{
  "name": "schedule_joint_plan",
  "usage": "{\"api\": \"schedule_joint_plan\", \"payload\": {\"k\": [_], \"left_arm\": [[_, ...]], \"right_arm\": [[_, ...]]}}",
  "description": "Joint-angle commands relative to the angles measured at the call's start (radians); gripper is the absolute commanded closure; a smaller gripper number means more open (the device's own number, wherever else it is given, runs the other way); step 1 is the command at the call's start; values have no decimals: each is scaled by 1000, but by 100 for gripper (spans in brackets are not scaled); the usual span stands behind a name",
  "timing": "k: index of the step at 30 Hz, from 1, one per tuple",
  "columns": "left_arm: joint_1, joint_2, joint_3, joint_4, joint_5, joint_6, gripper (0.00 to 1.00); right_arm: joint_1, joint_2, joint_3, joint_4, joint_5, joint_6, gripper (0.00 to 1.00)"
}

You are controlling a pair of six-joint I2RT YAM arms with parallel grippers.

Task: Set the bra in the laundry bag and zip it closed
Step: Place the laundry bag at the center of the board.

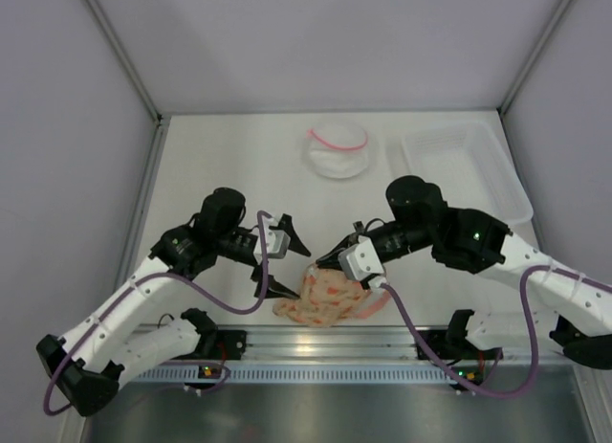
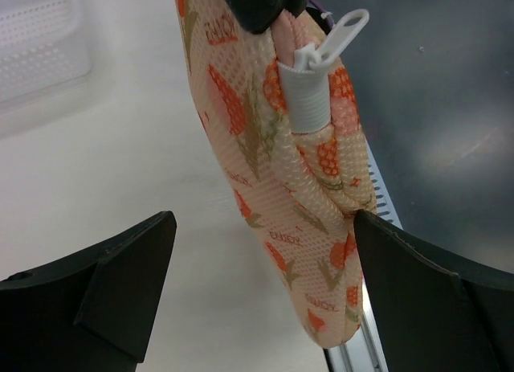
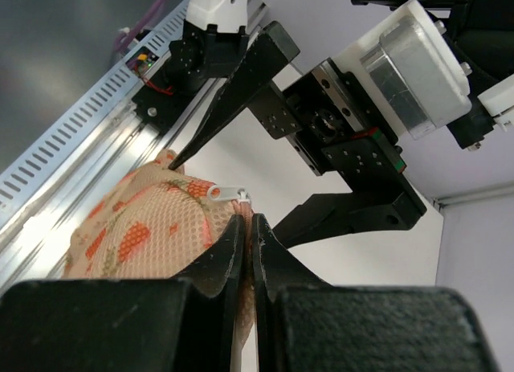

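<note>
While the right gripper [image 3: 247, 227] clamps the bag's [image 1: 330, 298] edge, the left gripper [image 1: 300, 271] gapes wide. Its fingers [image 2: 120, 284] flank the bag.

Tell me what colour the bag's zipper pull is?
White. The zipper pull shows best in the left wrist view.

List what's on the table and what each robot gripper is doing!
laundry bag: peach with orange print, at the near edge of the table
zip pull: white, sticking out at the bag's end
bra: not in sight
left gripper: open, straddling the bag
right gripper: shut on the laundry bag
back of table: white mesh pouch, clear tray
</note>
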Motion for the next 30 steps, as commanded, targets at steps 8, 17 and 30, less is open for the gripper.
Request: {"api": "schedule_joint_plan", "payload": {"k": [8, 17, 30], "left_arm": [[-22, -51, 9, -34, -28, -71, 1], [-24, 34, 95, -73, -106, -173, 15], [278, 193, 141, 26, -399, -41, 100]], "right_arm": [[12, 38, 37, -17, -27, -204, 100], [12, 61, 47, 25, -31, -192, 100], [-125, -15, -131, 409, 70, 354, 42]]}}
